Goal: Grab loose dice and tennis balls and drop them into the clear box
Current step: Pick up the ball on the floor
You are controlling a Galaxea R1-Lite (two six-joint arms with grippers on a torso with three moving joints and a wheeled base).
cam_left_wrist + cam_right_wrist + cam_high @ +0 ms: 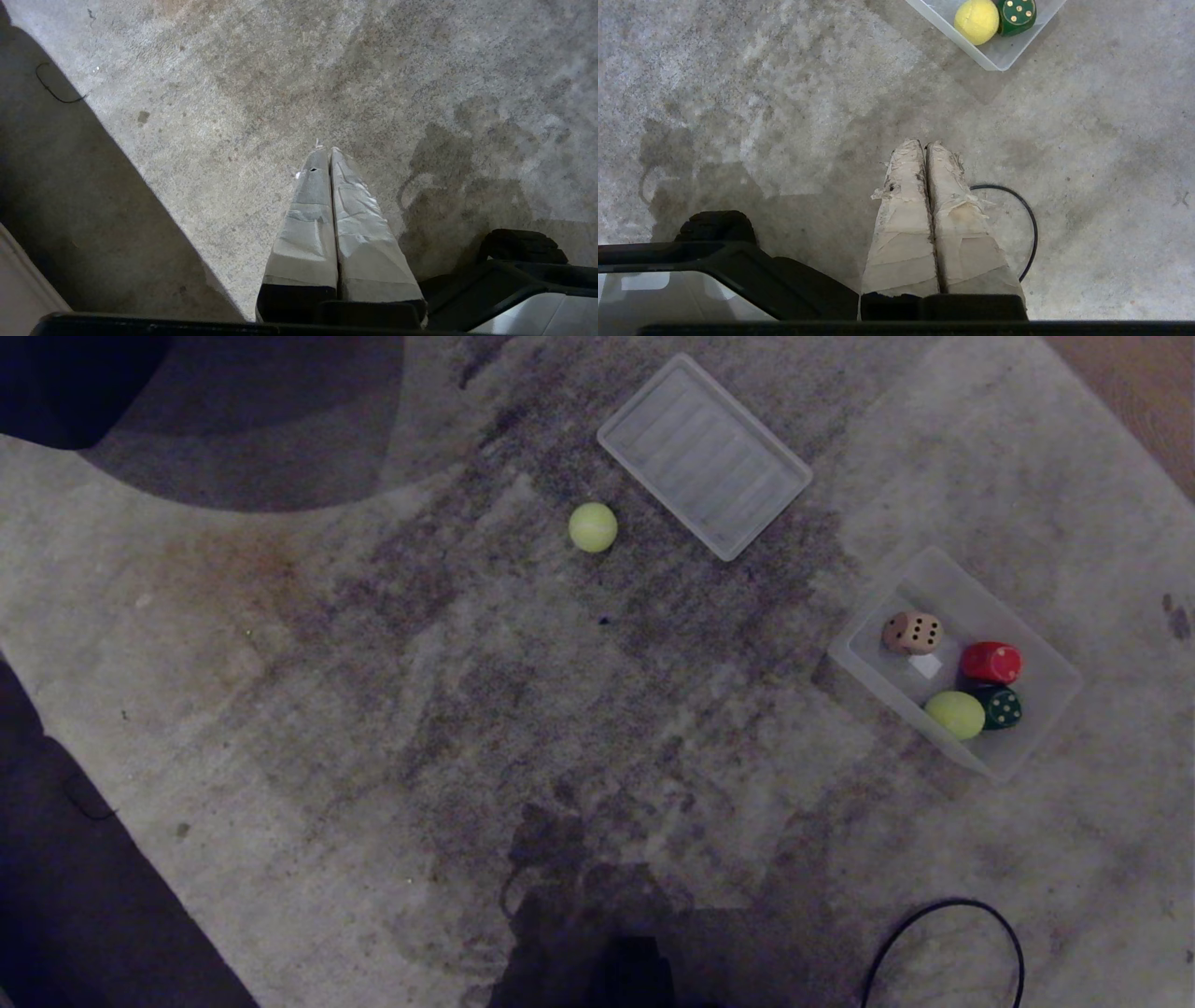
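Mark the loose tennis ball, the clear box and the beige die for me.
loose tennis ball [593, 526], head view, centre of its fuzz.
clear box [1050, 658], head view, bare floor by far wall.
beige die [912, 633], head view, its pipped face.

A loose tennis ball [593, 526] is seen on open carpet [373, 709], with nothing touching it; access is narrowed only on its far right by the ribbed lid [705, 455] lying near. The clear box [1046, 658] is open-topped, its right half crowded by a red die [991, 662], a green die [1001, 707] and a second ball [955, 714]. A black cable [943, 943] is looped near the robot.
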